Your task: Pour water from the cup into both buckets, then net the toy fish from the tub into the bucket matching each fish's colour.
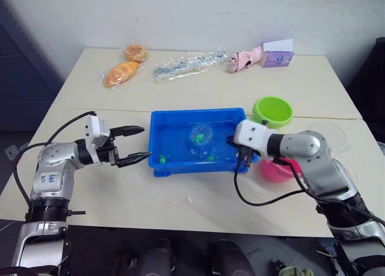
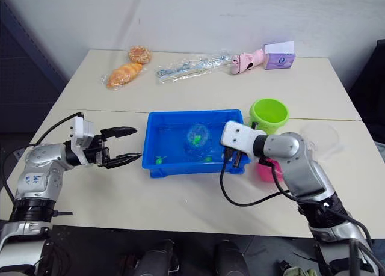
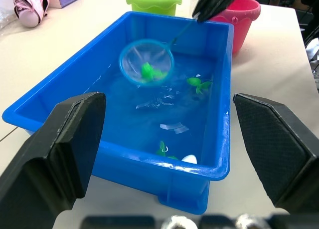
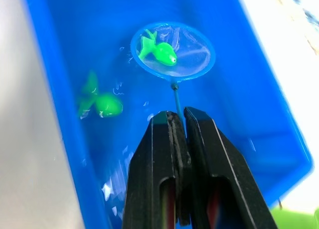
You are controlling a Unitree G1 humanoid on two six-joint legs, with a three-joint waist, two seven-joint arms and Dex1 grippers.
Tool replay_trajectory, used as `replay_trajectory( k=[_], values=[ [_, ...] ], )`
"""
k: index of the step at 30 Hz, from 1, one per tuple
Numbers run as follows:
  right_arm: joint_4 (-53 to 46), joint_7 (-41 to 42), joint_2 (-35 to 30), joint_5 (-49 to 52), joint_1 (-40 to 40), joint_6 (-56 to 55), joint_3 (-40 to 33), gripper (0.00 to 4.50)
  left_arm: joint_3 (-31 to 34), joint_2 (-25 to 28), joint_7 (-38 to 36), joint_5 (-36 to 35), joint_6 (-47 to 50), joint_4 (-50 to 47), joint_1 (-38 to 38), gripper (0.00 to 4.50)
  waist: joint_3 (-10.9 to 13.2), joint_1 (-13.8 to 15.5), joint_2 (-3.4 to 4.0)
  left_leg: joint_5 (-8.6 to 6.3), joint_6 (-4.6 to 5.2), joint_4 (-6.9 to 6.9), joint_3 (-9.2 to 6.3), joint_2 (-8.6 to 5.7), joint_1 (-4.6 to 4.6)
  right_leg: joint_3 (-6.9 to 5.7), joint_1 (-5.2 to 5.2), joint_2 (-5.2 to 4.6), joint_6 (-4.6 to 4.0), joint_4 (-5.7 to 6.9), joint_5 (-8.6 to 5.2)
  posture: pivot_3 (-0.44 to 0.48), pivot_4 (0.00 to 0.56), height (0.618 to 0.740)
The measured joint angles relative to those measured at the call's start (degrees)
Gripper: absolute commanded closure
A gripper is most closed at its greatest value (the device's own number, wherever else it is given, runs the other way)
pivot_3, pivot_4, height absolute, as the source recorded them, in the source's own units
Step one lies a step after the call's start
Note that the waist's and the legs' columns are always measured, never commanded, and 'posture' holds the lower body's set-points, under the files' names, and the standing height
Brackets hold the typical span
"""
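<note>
The tub, glossy bright blue plastic with a rolled rim and rippling water inside, sits at the centre of the head views on a matte cream tabletop. The right gripper has its black fingers pressed together on the thin dark stick of the net, a round light-blue hoop with fine translucent mesh held over the middle of the tub. The right wrist view shows a green fish lying in the mesh and a second green fish blurred under water at the left of that frame. The left wrist view adds a third green fish by the near wall. The left gripper, at the left of the left eye view, just short of the tub's end, holds its fingers wide apart on nothing.

The lime green bucket, smooth with a scalloped rim, stands right of centre beside the tub's far corner; the pink bucket sits lower right, partly behind the right arm. The clear cup stands at the right of the right eye view. Along the upper edge lie bagged pastries, a crinkled clear wrapper, a pink toy and a purple box.
</note>
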Motion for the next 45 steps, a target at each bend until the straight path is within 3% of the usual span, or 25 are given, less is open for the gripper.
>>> replay_trajectory(
  k=[9,18,24,33,40,45],
  values=[
    [-8.38,-3.88,0.76,13.13,3.13,14.94,-14.21,4.50,0.01,-1.18,2.04,-0.91,3.70,-1.90,-0.99,0.09,0.00,0.02,0.00,-0.03,0.01,-0.04,0.01,0.00,0.00,0.02,-0.01,0.00,0.00,-0.02,0.00,0.000,0.150,0.740],
    [-6.10,-6.58,-7.40,16.82,8.43,12.53,-26.84,4.50,-0.19,-6.13,6.93,-3.07,8.91,-7.36,-4.84,0.09,0.00,-0.01,0.00,-0.04,0.04,-0.05,0.06,-0.03,0.01,0.05,0.01,0.02,0.00,-0.05,0.00,0.000,0.150,0.740],
    [5.24,-8.21,-13.82,11.31,11.38,-0.39,-26.07,4.50,-1.19,-9.21,8.99,-3.08,9.49,-9.11,-6.50,0.09,0.00,0.00,0.00,-0.02,0.01,-0.05,0.11,-0.02,0.02,0.06,0.01,0.05,0.01,-0.06,0.00,0.000,0.150,0.740],
    [17.78,-13.76,-14.90,1.23,9.85,-19.33,-18.09,4.50,-3.21,-12.86,10.10,-2.30,7.93,-9.11,-6.05,0.09,0.00,0.00,0.00,0.02,-0.05,-0.02,0.14,0.01,0.03,0.08,0.00,0.09,0.01,-0.04,0.00,0.000,0.150,0.740],
    [24.70,-21.65,-20.72,-11.71,9.80,-36.18,-12.58,4.50,-3.45,-13.21,10.61,-1.96,7.08,-9.08,-5.05,0.09,0.00,0.13,0.01,0.02,-0.05,-0.01,0.13,0.00,0.02,0.07,0.01,0.08,0.01,-0.07,0.00,0.000,0.150,0.740],
    [29.07,-32.37,-25.45,-22.91,9.72,-52.84,-9.66,4.50,-3.55,-13.64,10.73,-1.95,6.76,-8.98,-5.06,0.09,0.00,0.08,0.01,0.05,-0.10,0.00,0.13,0.00,0.02,0.07,0.01,0.09,0.01,-0.06,0.00,0.000,0.150,0.740]
  ],
)
